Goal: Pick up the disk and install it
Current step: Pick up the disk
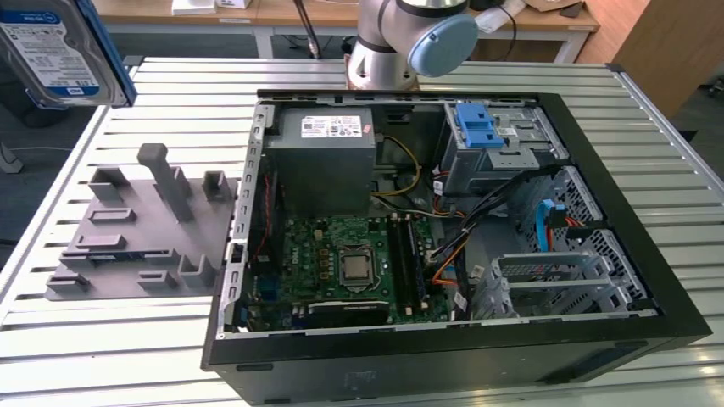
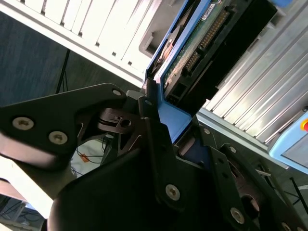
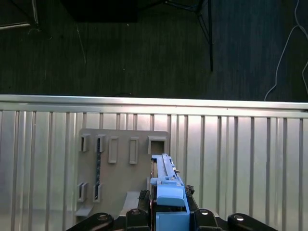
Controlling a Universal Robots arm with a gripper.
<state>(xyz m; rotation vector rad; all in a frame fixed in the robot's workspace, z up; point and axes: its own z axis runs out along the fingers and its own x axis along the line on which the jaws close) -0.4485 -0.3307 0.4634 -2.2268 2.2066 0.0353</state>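
Open black computer case [image 1: 453,373] lies on the slatted metal table [image 1: 114,356], green motherboard [image 1: 339,254] facing up, grey power supply box [image 1: 328,157] beside it. Blue-handled drive cage [image 1: 487,140] sits inside too, and a grey slotted fixture [image 1: 125,246] rests just beside the case, on the exterior view's left.

Gripper [image 2: 174,126] clamped tight, high aloft

The gripper [image 3: 169,216] clamps the blue-framed disk [image 3: 166,182] edge-on in front of a grey slotted rack [image 3: 120,166] lying on the ribbed metal table [image 3: 240,159], dark floor [image 3: 144,48] beyond.
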